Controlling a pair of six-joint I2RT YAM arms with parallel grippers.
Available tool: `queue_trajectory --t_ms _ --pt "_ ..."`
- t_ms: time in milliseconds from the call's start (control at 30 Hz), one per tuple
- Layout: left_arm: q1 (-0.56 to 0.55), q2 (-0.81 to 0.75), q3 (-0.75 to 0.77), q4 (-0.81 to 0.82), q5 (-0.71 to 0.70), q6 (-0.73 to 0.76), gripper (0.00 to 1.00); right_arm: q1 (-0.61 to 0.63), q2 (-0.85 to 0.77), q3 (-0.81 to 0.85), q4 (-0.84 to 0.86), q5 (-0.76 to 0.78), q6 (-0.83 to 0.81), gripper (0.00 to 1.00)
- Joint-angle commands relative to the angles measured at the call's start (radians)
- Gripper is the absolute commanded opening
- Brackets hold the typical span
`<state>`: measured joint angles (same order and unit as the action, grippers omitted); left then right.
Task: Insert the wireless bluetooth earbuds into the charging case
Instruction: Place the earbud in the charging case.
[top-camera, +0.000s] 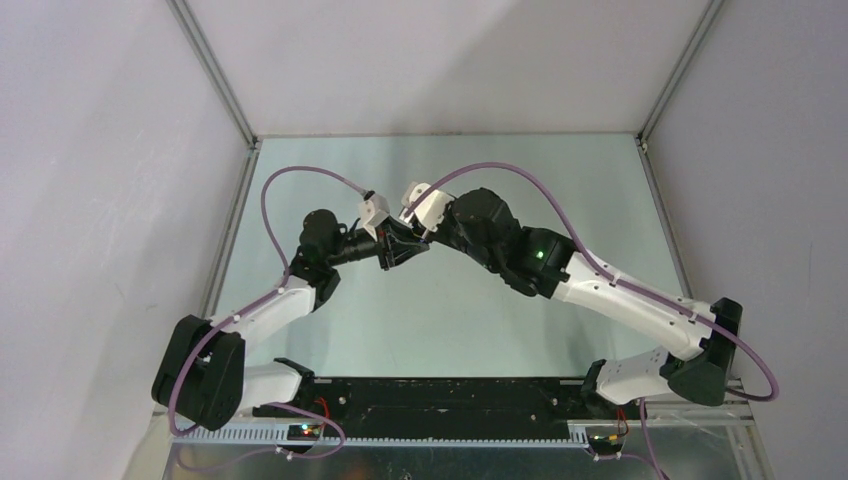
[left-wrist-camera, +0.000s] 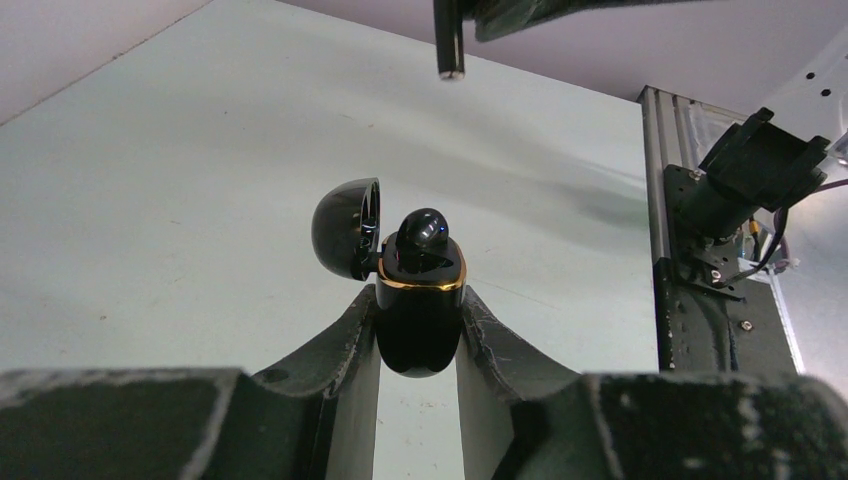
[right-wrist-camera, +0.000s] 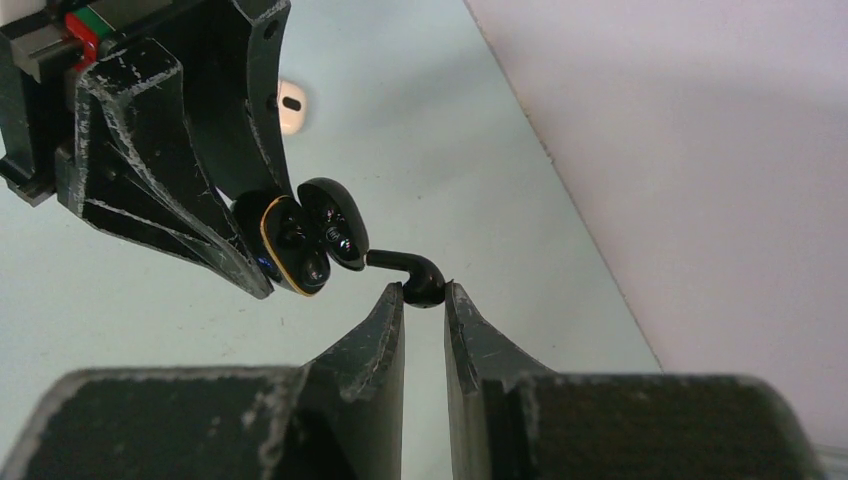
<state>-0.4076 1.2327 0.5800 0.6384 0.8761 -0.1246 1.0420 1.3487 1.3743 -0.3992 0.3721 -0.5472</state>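
My left gripper (left-wrist-camera: 418, 300) is shut on the charging case (left-wrist-camera: 420, 320), a glossy black case with a gold rim, held above the table. Its lid (left-wrist-camera: 345, 228) hangs open to the left. One black earbud (left-wrist-camera: 423, 230) sits in the case. My right gripper (right-wrist-camera: 424, 290) is shut on a second black earbud (right-wrist-camera: 420, 279), gripping its head. The stem points at the open case (right-wrist-camera: 292, 245) and its tip nearly touches the lid. In the top view both grippers (top-camera: 408, 242) meet over the middle of the table. A cream-white part of the left arm shows behind the left gripper.
The pale green table (top-camera: 450, 310) is enclosed by grey walls with aluminium posts (top-camera: 215, 70) at the back corners. A black mounting rail (top-camera: 450, 395) with both arm bases runs along the near edge. A frame post and cable bracket (left-wrist-camera: 720, 230) stand at the right of the left wrist view.
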Motion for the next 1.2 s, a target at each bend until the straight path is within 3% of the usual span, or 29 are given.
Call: queue_trajectory --t_ms 0,1167 --pt "-0.007 -0.008 0.027 0.067 0.035 -0.033 0.0 0.004 0.015 0.059 -0.011 -0.025 0.082 0.0" --pt "-0.007 -0.016 0.024 0.104 0.057 -0.076 0.0 0.097 0.12 0.07 -0.008 0.024 0.104 0.0"
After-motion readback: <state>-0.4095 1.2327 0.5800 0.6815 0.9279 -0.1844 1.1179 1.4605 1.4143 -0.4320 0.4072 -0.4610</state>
